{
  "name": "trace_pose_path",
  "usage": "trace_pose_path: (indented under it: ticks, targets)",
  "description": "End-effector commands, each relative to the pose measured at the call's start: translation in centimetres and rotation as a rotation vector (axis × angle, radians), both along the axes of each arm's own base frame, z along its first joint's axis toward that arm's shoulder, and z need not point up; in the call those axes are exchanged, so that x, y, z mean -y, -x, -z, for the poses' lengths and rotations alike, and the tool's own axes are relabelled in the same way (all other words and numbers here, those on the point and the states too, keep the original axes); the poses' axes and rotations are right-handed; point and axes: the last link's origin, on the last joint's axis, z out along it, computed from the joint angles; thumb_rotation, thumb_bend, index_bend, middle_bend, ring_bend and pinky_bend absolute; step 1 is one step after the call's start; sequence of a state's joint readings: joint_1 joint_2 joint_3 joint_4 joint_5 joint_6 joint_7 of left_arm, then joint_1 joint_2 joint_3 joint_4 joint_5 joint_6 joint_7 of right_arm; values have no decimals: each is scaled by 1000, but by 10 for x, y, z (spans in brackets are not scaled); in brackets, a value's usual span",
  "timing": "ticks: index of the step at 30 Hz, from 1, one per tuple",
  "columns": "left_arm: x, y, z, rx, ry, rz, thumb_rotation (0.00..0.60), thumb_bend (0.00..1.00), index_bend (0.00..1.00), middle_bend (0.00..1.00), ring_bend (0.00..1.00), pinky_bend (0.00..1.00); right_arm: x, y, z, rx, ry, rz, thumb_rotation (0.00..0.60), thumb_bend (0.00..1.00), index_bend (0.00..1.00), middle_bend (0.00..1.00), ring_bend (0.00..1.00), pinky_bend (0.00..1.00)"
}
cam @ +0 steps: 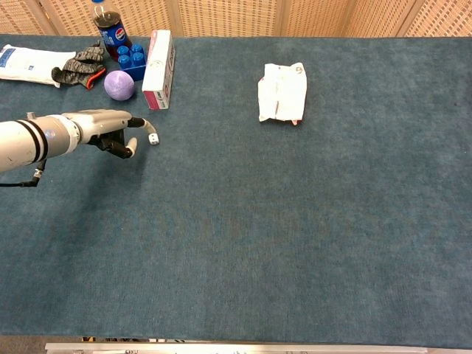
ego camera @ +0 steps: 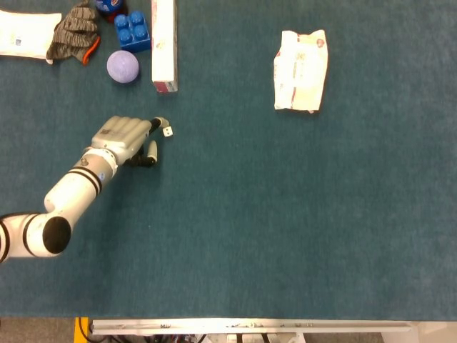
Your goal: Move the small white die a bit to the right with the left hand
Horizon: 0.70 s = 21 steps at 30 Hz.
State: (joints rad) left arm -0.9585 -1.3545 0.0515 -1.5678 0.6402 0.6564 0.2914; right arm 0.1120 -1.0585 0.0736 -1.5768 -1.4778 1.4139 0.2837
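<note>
The small white die (ego camera: 167,131) lies on the blue table cloth, a little in front of the white and pink box (ego camera: 164,44). My left hand (ego camera: 125,139) is just left of it, palm down. One outstretched fingertip (ego camera: 160,123) reaches the die's left side and looks to be touching it; the thumb curls underneath, apart from the die. In the chest view the die (cam: 153,139) sits just off the fingertip of the left hand (cam: 103,129). Nothing is gripped in the hand. My right hand shows in neither view.
Behind the hand stand a purple ball (ego camera: 123,67), blue blocks (ego camera: 133,31), a cola bottle (cam: 109,27), a grey glove (ego camera: 74,30) and a white pouch (ego camera: 21,34). A white packet (ego camera: 300,69) lies far to the right.
</note>
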Motion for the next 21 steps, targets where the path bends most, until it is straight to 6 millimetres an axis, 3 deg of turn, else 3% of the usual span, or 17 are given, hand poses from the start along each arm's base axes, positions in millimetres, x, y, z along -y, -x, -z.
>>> trace_pose_path:
  ticks: [1,11,21]
  targets:
    - [8,0,-6,-11,10,8,408,723,131,1000,1000,1000,0,0,-1,0,2,1,600,408,303,438,383,315]
    - [29,-15,-16,49,18,52,393,722,131,1000,1000,1000,0,0,0,2,1,-1,600,409,303,438,383,315]
    - [18,-5,-11,8,-18,45,390,722,126,1000,1000,1000,-2,0,-1,2,4,3,600,409,302,438,383,315]
